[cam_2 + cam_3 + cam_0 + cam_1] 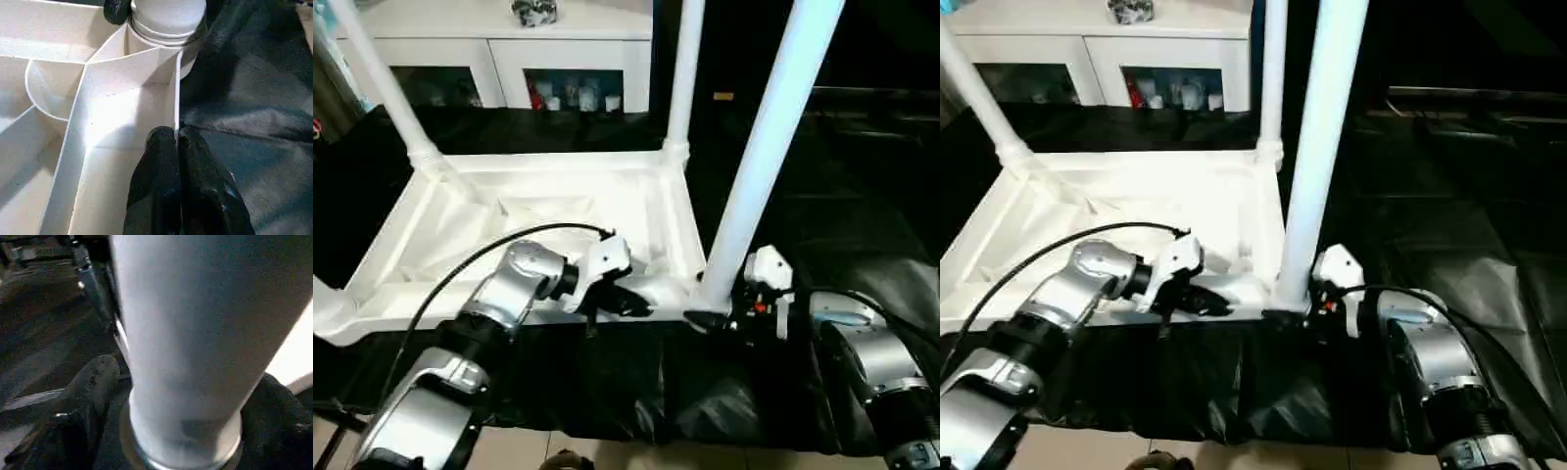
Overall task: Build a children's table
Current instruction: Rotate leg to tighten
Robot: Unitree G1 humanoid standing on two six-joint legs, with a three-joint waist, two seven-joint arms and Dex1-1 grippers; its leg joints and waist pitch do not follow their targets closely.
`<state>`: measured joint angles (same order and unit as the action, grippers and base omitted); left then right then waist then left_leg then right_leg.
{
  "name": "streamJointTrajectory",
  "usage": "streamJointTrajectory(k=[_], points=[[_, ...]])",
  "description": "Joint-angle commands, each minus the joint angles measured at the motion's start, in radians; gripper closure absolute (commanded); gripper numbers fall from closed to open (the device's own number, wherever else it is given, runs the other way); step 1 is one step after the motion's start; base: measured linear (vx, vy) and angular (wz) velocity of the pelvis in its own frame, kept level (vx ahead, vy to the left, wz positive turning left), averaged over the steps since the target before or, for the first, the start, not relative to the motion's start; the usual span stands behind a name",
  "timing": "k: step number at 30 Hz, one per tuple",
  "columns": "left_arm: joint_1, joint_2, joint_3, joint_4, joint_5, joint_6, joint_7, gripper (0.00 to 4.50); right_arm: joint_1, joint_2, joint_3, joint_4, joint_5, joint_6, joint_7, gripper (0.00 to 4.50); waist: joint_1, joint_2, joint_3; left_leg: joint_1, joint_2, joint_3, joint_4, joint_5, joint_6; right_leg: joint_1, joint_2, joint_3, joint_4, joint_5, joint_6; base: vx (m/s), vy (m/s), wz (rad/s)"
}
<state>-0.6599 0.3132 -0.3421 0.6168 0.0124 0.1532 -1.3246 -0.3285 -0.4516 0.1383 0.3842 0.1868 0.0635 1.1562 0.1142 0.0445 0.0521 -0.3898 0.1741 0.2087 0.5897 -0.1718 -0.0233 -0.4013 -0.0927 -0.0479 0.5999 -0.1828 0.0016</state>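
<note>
Left eye view: the children's table (pixel 558 220) lies upside down on a black-draped work surface (pixel 862 245), its ribbed underside facing up. Four legs stand in corner sockets — two at the far corners and two at the near corners. The near left corner has a leg mostly out of view.

The right gripper (pixel 171 396) straddles the base of the near right leg, one black finger on each side, jaws set wide; whether the pads actually press the plastic I cannot tell. The left gripper (pixel 178 171) is pinched closed, its fingertips resting at the thin rim wall just beside that socket.

The plastic looks light, stiff and smooth, so likely slippery — a leg is best taken low, close to its socket, where it is thickest. The top's thin ribs may flex; steady it at the rim or a corner.
</note>
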Motion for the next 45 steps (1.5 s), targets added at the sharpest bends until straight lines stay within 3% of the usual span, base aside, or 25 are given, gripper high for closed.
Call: streamJointTrajectory(k=[1, 9, 17, 19, 21, 23, 27, 31, 35, 39, 41, 45], points=[[-0.004, 0.001, -0.007, -0.035, -0.018, 0.009, -0.012, 4.50, 0.010, -0.003, 0.034, -0.021, -0.004, 0.014, 0.031, 1.21, 0.001, -0.015, -0.067, 0.025, 0.064, -0.031, -0.072, -0.234, 0.060, 0.038, -0.063, 0.035, -0.066, -0.189, -0.255, 0.000, 0.000, 0.00], [-0.001, 0.007, -0.011, -0.051, -0.018, 0.026, -0.025, 4.50, 0.013, -0.004, 0.060, -0.021, -0.024, 0.009, 0.037, 1.81, 0.001, -0.016, -0.065, 0.024, 0.062, -0.031, -0.072, -0.240, 0.058, 0.039, -0.065, 0.035, -0.070, -0.218, -0.250, 0.000, 0.000, 0.00], [-0.003, -0.023, -0.007, -0.031, 0.001, 0.038, 0.039, 4.50, 0.015, 0.041, 0.035, 0.003, -0.004, 0.019, -0.027, 1.88, 0.002, -0.016, -0.066, 0.023, 0.061, -0.031, -0.069, -0.229, 0.062, 0.040, -0.065, 0.034, -0.068, -0.199, -0.255, 0.000, 0.000, 0.00], [-0.031, -0.077, 0.011, 0.015, 0.022, 0.054, 0.162, 4.50, -0.026, 0.105, -0.023, 0.098, -0.031, 0.016, -0.224, 1.88, -0.006, -0.014, -0.061, 0.025, 0.060, -0.031, -0.073, -0.260, 0.044, 0.033, -0.065, 0.035, -0.074, -0.247, -0.252, 0.000, 0.000, 0.00], [-0.049, -0.108, 0.022, 0.041, 0.031, 0.065, 0.227, 4.50, -0.048, 0.134, -0.050, 0.142, -0.040, 0.016, -0.314, 1.88, -0.013, -0.018, -0.058, 0.031, 0.056, -0.037, -0.079, -0.320, 0.004, 0.035, -0.068, 0.033, -0.086, -0.372, -0.217, 0.000, 0.000, 0.00], [-0.068, -0.141, 0.035, 0.067, 0.038, 0.078, 0.298, 4.50, -0.069, 0.158, -0.071, 0.178, -0.046, 0.020, -0.395, 1.88, -0.019, -0.018, -0.057, 0.034, 0.055, -0.040, -0.080, -0.341, -0.006, 0.032, -0.069, 0.033, -0.093, -0.414, -0.196, 0.000, 0.000, 0.00], [-0.127, -0.265, 0.080, 0.154, 0.045, 0.137, 0.528, 4.50, -0.121, 0.248, -0.124, 0.234, -0.056, 0.068, -0.614, 1.88, -0.028, -0.015, -0.060, 0.034, 0.051, -0.037, -0.079, -0.329, -0.008, 0.030, -0.064, 0.034, -0.094, -0.360, -0.204, 0.000, 0.000, 0.00], [-0.138, -0.307, 0.087, 0.178, 0.051, 0.137, 0.599, 4.50, -0.138, 0.294, -0.130, 0.249, -0.064, 0.066, -0.671, 1.88, -0.023, -0.014, -0.064, 0.027, 0.051, -0.037, -0.078, -0.296, 0.011, 0.038, -0.064, 0.033, -0.091, -0.302, -0.202, 0.000, 0.000, 0.00], [-0.127, -0.308, 0.076, 0.163, 0.057, 0.124, 0.581, 4.50, -0.141, 0.310, -0.129, 0.248, -0.066, 0.045, -0.675, 1.88, -0.022, -0.014, -0.067, 0.024, 0.050, -0.035, -0.075, -0.261, 0.040, 0.041, -0.064, 0.032, -0.085, -0.234, -0.215, 0.000, 0.000, 0.00], [-0.112, -0.289, 0.057, 0.140, 0.057, 0.094, 0.516, 4.50, -0.136, 0.303, -0.130, 0.235, -0.054, 0.018, -0.642, 1.88, -0.023, -0.013, -0.065, 0.023, 0.051, -0.036, -0.077, -0.273, 0.041, 0.041, -0.064, 0.031, -0.086, -0.253, -0.216, 0.000, 0.000, 0.00], [-0.101, -0.268, 0.042, 0.124, 0.054, 0.069, 0.461, 4.50, -0.130, 0.290, -0.140, 0.214, -0.031, 0.023, -0.593, 1.33, -0.023, -0.011, -0.066, 0.023, 0.052, -0.036, -0.077, -0.272, 0.043, 0.041, -0.065, 0.032, -0.086, -0.248, -0.216, 0.000, 0.000, 0.00], [-0.086, -0.242, 0.030, 0.100, 0.049, 0.064, 0.405, 4.50, -0.117, 0.263, -0.137, 0.187, -0.012, 0.039, -0.523, 1.00, -0.025, -0.012, -0.069, 0.020, 0.054, -0.037, -0.075, -0.242, 0.058, 0.047, -0.063, 0.031, -0.076, -0.175, -0.232, 0.000, 0.000, 0.00]])
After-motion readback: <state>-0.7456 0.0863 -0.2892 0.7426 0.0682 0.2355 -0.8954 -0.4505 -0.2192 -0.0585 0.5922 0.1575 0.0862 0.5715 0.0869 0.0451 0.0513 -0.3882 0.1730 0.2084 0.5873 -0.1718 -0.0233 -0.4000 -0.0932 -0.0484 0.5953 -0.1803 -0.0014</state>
